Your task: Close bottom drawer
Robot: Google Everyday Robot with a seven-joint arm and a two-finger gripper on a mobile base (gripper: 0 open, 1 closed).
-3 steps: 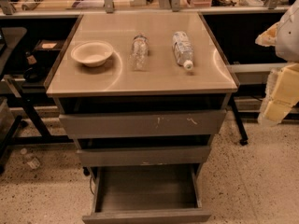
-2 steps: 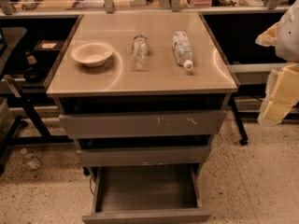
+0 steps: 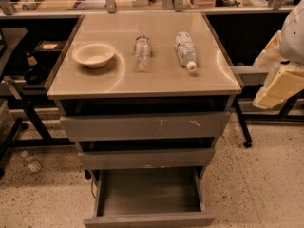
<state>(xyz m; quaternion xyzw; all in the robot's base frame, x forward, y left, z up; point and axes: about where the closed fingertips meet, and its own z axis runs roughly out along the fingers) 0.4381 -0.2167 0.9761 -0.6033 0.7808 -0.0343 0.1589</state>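
Note:
The bottom drawer [image 3: 149,219] is the narrowest of three grey drawers in the cabinet. It is pulled far out, and its shallow grey box is open to view and holds nothing. Its low plain front lies at the bottom edge of the camera view. The mid-width drawer [image 3: 146,158] and the widest drawer [image 3: 145,126], with white scratches on its front, each stick out a little. My gripper [image 3: 278,85] shows as cream and white parts at the right edge, level with the cabinet top, well above and to the right of the bottom drawer.
On the cabinet top [image 3: 95,82] stand a cream bowl [image 3: 93,54] and two lying plastic bottles [image 3: 141,52] [image 3: 185,49]. Dark shelving frames stand to the left [image 3: 28,113] and right [image 3: 243,127]. A small bottle [image 3: 31,162] lies on the speckled floor at left.

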